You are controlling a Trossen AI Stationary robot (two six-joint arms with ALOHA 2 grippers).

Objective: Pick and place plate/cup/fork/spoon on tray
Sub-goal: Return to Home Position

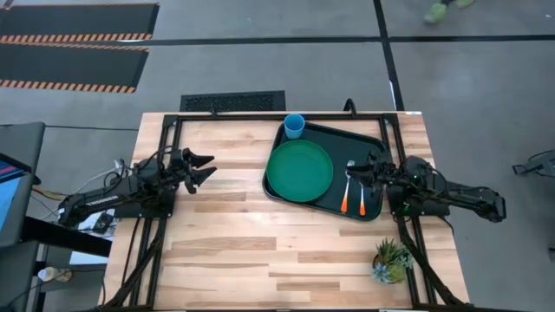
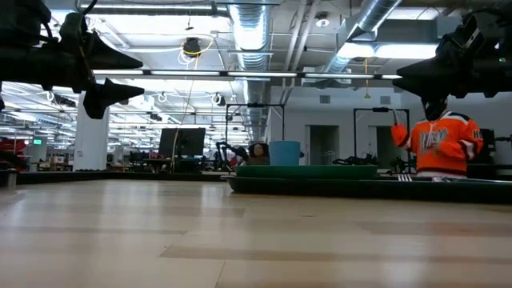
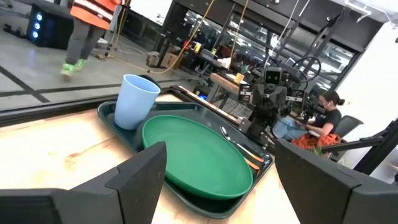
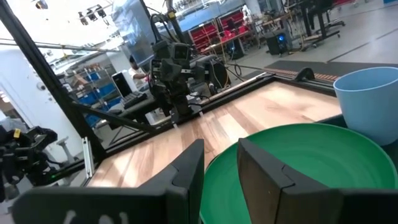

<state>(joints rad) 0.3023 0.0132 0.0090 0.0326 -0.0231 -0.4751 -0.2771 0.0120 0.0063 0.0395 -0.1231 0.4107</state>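
The dark tray (image 1: pixel 373 139) lies at the table's far right. On it rest the green plate (image 1: pixel 299 171), the blue cup (image 1: pixel 295 126) upright in its far corner, and two orange-handled utensils side by side right of the plate: one nearer the plate (image 1: pixel 347 189) and one farther right (image 1: pixel 362 198). The one nearer the plate is the fork and the other the spoon. My right gripper (image 1: pixel 351 176) hovers above the utensils' heads, fingers a narrow gap apart and empty (image 4: pixel 221 171). My left gripper (image 1: pixel 211 167) hangs wide open over the bare table left of the tray (image 3: pixel 217 180).
A small potted plant (image 1: pixel 392 260) stands near the table's front right corner. Bare wood (image 1: pixel 243 234) lies between the arms and along the near side. A person in an orange top (image 2: pixel 440 144) shows beyond the table.
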